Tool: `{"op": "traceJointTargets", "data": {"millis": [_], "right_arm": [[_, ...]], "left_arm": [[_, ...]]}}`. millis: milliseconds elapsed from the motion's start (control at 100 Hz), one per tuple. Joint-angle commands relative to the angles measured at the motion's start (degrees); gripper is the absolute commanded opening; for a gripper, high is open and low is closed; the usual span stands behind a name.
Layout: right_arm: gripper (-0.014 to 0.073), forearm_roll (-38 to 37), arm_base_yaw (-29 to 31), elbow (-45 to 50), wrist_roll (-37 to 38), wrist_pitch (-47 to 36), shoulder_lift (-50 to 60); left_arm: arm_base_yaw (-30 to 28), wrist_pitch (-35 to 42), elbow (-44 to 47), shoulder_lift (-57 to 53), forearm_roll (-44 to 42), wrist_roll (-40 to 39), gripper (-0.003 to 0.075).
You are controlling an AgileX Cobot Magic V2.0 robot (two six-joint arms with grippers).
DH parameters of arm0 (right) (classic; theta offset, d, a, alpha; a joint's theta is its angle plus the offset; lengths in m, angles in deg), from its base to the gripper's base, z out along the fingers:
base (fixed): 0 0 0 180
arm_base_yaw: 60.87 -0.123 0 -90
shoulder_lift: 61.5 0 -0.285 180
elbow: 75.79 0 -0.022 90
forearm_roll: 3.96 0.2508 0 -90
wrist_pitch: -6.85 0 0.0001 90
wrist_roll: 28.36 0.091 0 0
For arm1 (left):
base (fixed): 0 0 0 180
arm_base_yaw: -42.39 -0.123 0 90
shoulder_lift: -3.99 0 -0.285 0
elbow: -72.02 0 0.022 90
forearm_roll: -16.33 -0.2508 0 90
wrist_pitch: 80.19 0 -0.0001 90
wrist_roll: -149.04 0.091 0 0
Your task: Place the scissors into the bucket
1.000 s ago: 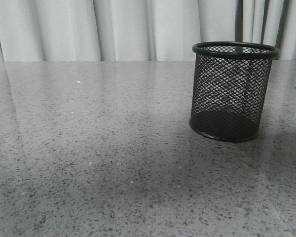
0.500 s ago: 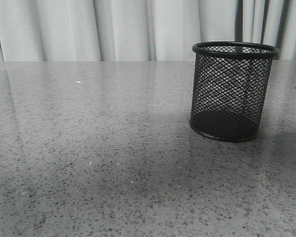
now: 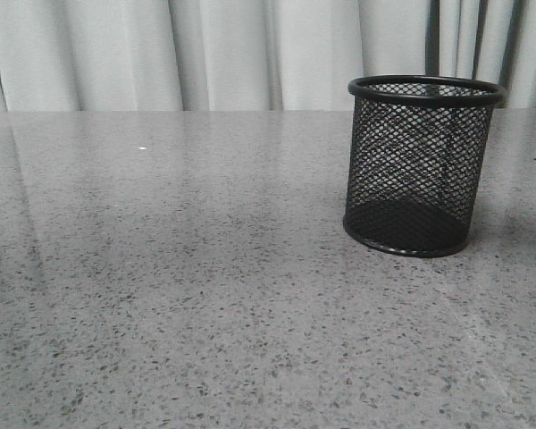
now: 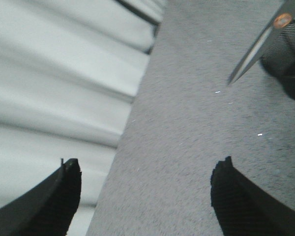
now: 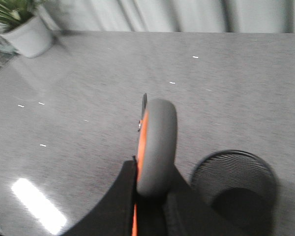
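Since the earlier frames only a shadow has cleared from the table (image 3: 205,313); stiff, light scissors (image 5: 155,142) are clamped by the handle in the right gripper (image 5: 147,206) above the mesh bucket (image 5: 236,182), while the left gripper (image 4: 145,196) is held open.

black wire-mesh metal bucket (image 3: 422,170): open lattice, smooth rounded rim, faint sheen | grey speckled stone-look table (image 3: 205,295): polished, glossy | grey-handled scissors (image 5: 156,147): matt plastic loop, orange lining, smooth dark metal blades (image 4: 250,55) | pale curtain (image 3: 161,54): soft matt cloth | left gripper fingers (image 4: 64,196): black, finely textured pads
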Motion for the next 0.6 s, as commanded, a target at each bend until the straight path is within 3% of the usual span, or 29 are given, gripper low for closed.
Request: {"op": "traceJointTargets", "data": {"millis": [0,200,380,590], "right_arm": [[-0.0051,-6.9,0.1,-5.4,5.8,0.9,0.3],[-0.0051,-21.7,0.1,-12.2,15.4,13.2,-0.2],[-0.0051,-23.1,0.1,-13.3,15.6,21.0,-2.8],[-0.0051,-23.2,0.1,-13.3,15.6,20.7,-6.8]], "left_arm": [[-3.2,2.9,-1.7,-3.4,0.2,-1.7,0.0512],[-8.1,2.9,-1.7,-6.3,0.7,-1.7,0.0512],[-8.4,3.0,-1.7,-6.4,0.8,-1.7,0.0512],[-8.4,3.2,-1.7,-6.3,1.8,-1.7,0.0512]]}}
